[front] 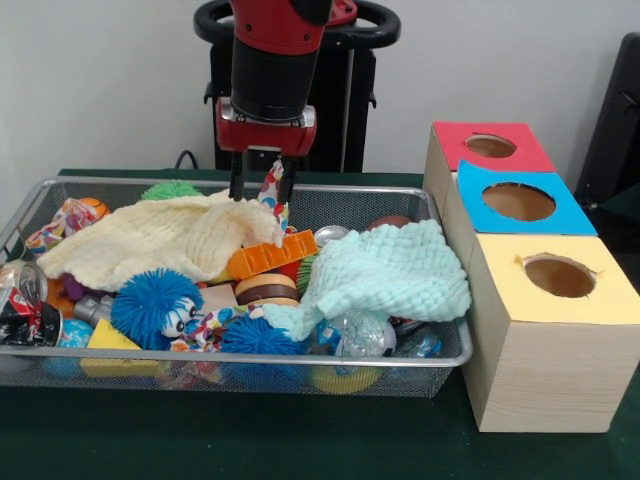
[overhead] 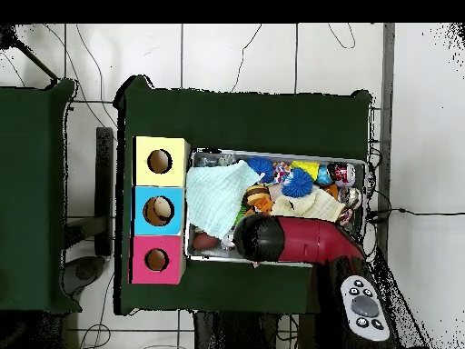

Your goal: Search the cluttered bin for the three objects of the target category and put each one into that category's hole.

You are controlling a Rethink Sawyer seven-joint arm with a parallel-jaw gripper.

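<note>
Dark green cloth covers the bench. Counted: one long silver wire-mesh bin across its middle; three pale wooden boxes, the yellow-faced round hole nearest the front edge; two knitted cloths, pale yellow and mint-green. Three polka-dot white fabric cloths sighted: one between the red-and-black arm's gripper fingers by the far rim, one at the bin's end, one buried centrally. Risks: hanging cloth snagging neighbouring toys; slipping before reaching the hole
</note>
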